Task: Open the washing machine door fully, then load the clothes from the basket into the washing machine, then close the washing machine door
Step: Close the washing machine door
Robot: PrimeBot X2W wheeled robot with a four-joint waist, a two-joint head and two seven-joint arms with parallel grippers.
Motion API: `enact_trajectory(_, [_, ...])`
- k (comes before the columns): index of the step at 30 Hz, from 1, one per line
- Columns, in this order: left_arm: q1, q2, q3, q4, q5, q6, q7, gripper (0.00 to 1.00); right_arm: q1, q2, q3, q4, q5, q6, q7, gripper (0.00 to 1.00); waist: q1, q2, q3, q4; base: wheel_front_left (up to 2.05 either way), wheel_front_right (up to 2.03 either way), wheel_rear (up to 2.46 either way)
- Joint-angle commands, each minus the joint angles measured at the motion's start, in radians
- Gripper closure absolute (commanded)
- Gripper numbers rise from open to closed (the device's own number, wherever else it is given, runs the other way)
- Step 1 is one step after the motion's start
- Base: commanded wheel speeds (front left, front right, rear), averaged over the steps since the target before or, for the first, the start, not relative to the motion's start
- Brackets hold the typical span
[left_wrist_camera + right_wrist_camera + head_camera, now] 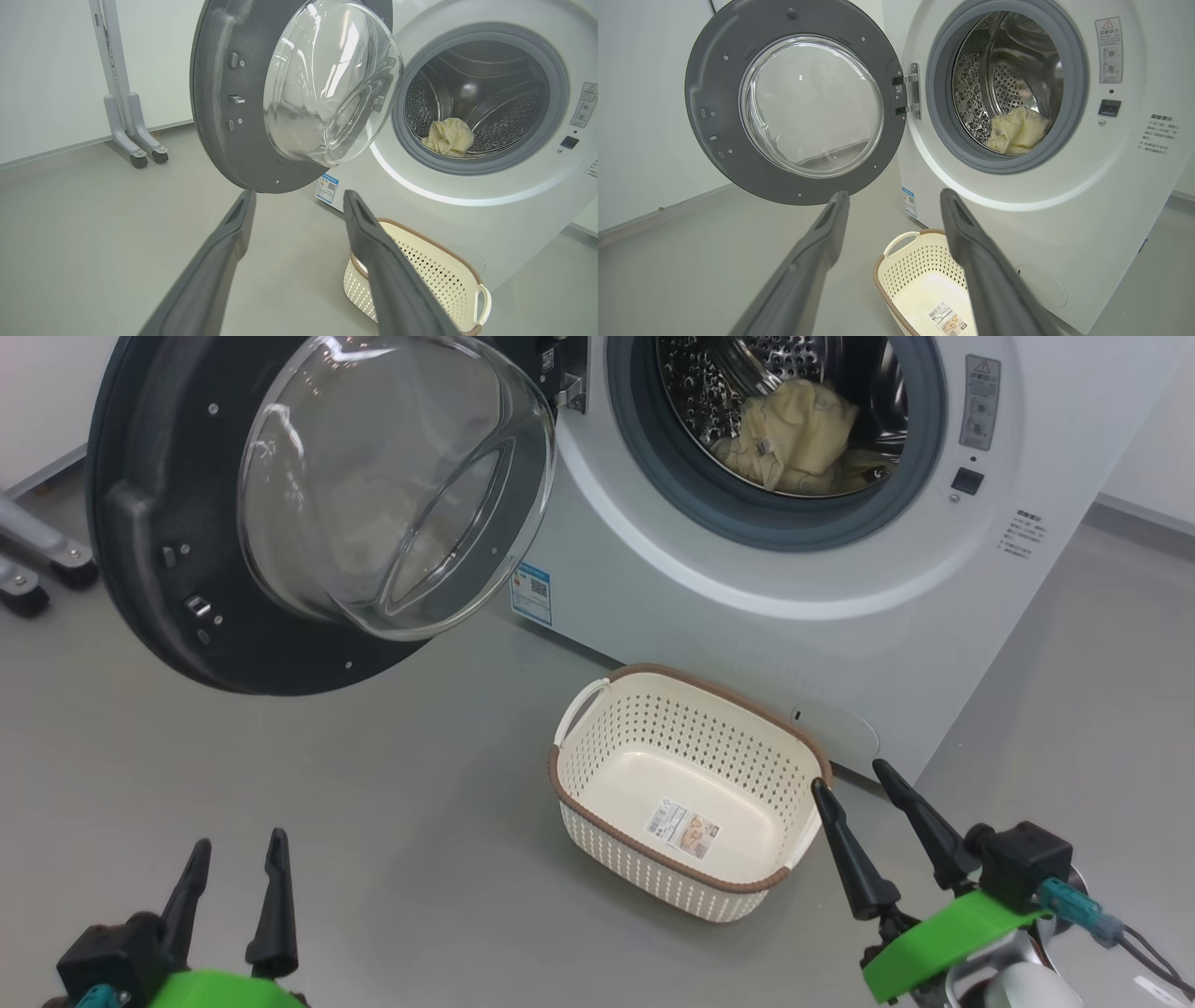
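Bright, even indoor light falls flat across the scene, leaving only a faint, soft shadow on the floor [280, 756] around the basket [607, 845]. White streaks of glare cross the glass of the washing machine door [219, 140] just beyond the left gripper [299, 193]. A pale arc gleams on the washing machine [1017, 200] ahead of the right gripper [894, 192], its drum [1008, 70] darker. Both wrist views bow at the edges, and the near fingers [210, 280] look soft.
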Motion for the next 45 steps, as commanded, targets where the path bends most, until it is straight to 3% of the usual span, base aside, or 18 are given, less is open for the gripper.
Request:
enact_trajectory(1, [-0.044,0.021,0.044,-0.029,-0.001,0.003,-0.01,0.0,-0.045,-0.004,0.011,-0.029,-0.001,-0.003,-0.007,0.0,0.0,0.0,0.002,0.0,0.0,0.0,0.0])
enact_trajectory(20, [-0.051,0.012,0.037,-0.02,-0.007,0.007,-0.022,0.0,-0.047,-0.004,0.005,-0.029,-0.005,-0.003,-0.007,0.0,0.0,0.0,0.013,0.003,0.0,0.0,0.0])
enact_trajectory(21, [-0.052,0.012,0.037,-0.02,-0.008,0.006,-0.022,0.05,-0.047,-0.004,0.006,-0.029,-0.006,-0.003,-0.007,0.0,0.0,0.0,0.014,0.003,0.0,0.0,0.0])
enact_trajectory(23, [-0.054,0.013,0.037,-0.019,-0.01,0.005,-0.023,0.71,-0.048,-0.004,0.004,-0.029,-0.006,-0.003,-0.007,0.0,0.0,0.0,0.016,0.003,0.0,0.0,0.0])
enact_trajectory(24, [-0.054,0.013,0.037,-0.019,-0.011,0.005,-0.023,1.0,-0.048,-0.004,0.003,-0.029,-0.007,-0.003,-0.007,0.0,0.0,0.0,0.018,0.004,0.0,0.0,0.0])
enact_trajectory(34, [-0.06,0.021,0.073,-0.026,-0.028,-0.008,-0.045,1.0,-0.06,-0.018,0.011,-0.045,-0.032,-0.003,-0.007,0.0,0.0,0.0,0.084,-0.011,0.0,0.0,0.0])
enact_trajectory(41, [-0.062,0.079,0.228,-0.07,-0.086,-0.02,-0.061,1.0,-0.092,-0.063,0.019,-0.06,-0.044,-0.003,-0.005,0.0,0.0,0.0,0.172,-0.045,0.0,0.0,0.0])
enact_trajectory(45, [-0.102,0.13,0.333,-0.071,-0.146,-0.057,-0.063,1.0,-0.11,-0.091,0.022,-0.078,-0.049,-0.003,0.006,0.0,0.0,0.0,0.226,-0.062,0.0,0.0,0.0])
